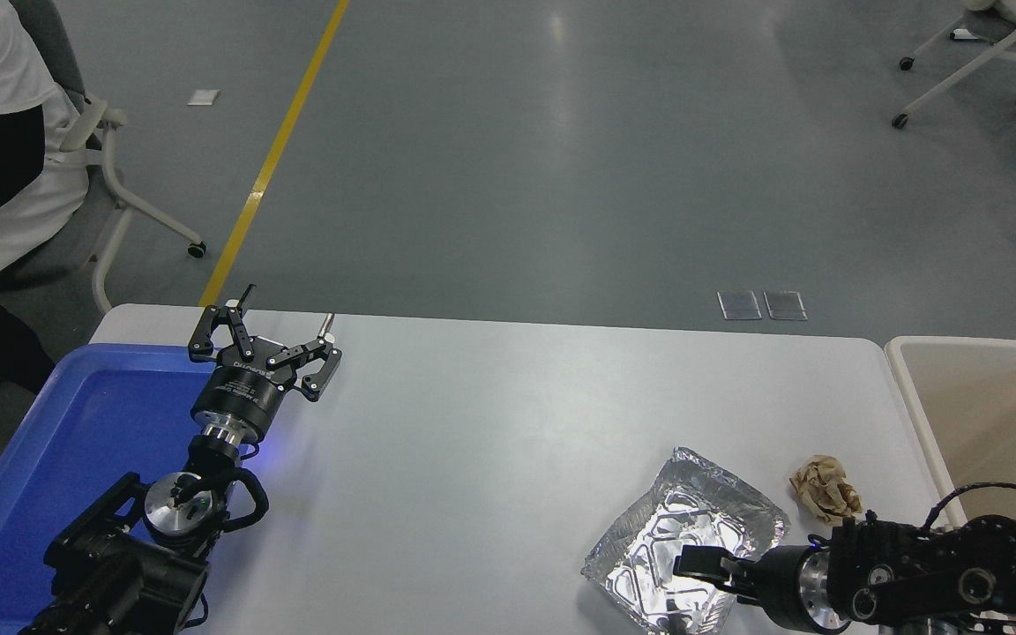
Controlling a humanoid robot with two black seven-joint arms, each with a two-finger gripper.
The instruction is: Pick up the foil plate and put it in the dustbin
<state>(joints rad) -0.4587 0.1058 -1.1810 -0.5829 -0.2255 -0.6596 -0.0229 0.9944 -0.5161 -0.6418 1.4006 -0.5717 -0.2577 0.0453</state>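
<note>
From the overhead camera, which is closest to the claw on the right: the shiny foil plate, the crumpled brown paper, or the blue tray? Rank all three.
From the right gripper:
1. Foil plate, directly under the gripper, near the table's front.
2. Brown paper ball, just beyond, toward the dustbin.
3. Blue tray, far across at the left end.

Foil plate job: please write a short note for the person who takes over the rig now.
Left pincer: open, parked by the blue tray.
Right pincer: over the foil plate; I cannot tell if it is open or shut.
Foil plate lies on the table, beside the crumpled brown paper ball.
Dustbin stands at the table's right end.
Done: approach. Left: grasp, lift, drop in dustbin.
</note>
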